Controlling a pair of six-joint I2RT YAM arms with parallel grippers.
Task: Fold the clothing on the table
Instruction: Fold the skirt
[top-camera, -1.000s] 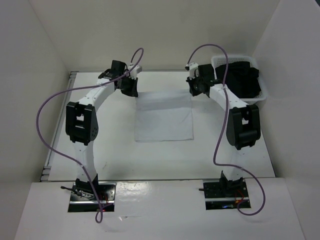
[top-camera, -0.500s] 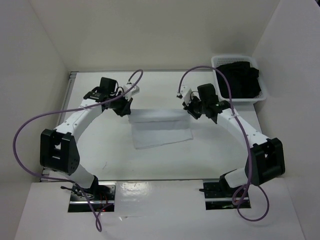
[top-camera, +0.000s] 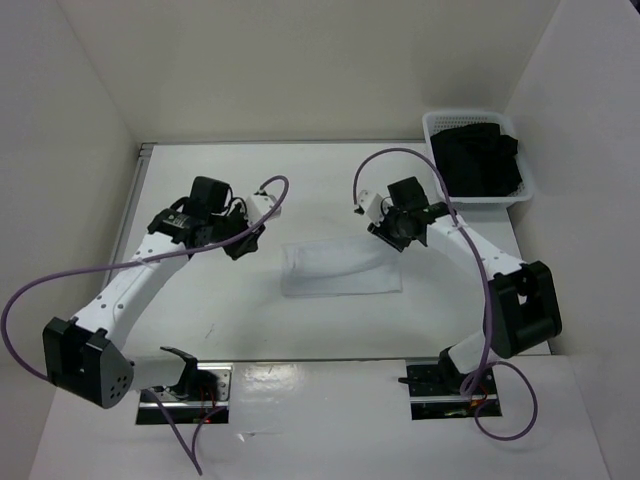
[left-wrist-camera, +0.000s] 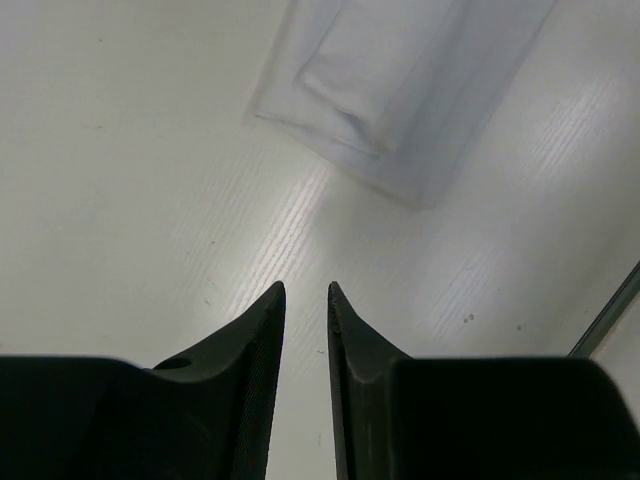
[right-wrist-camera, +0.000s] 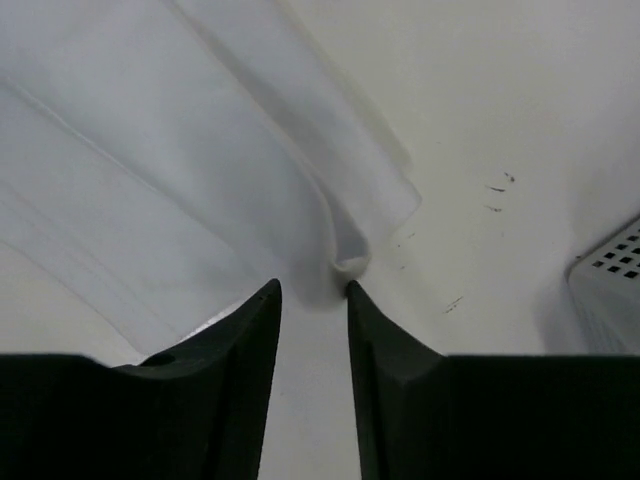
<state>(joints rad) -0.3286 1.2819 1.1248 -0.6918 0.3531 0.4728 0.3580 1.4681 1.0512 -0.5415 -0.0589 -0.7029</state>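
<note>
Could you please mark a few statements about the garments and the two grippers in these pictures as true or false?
1. The thin white fabric garment lies folded on the large white tabletop. True.
2. The black garment lies on the tabletop beside the white one. False: it sits in the white slotted plastic basket at the far right corner.
3. The left gripper is clamped on the white garment. False: its jaws stand slightly apart with nothing between them, and the garment lies ahead, clear of the tips.
4. The right gripper has its fingertips right at an edge of the white garment. True.
</note>
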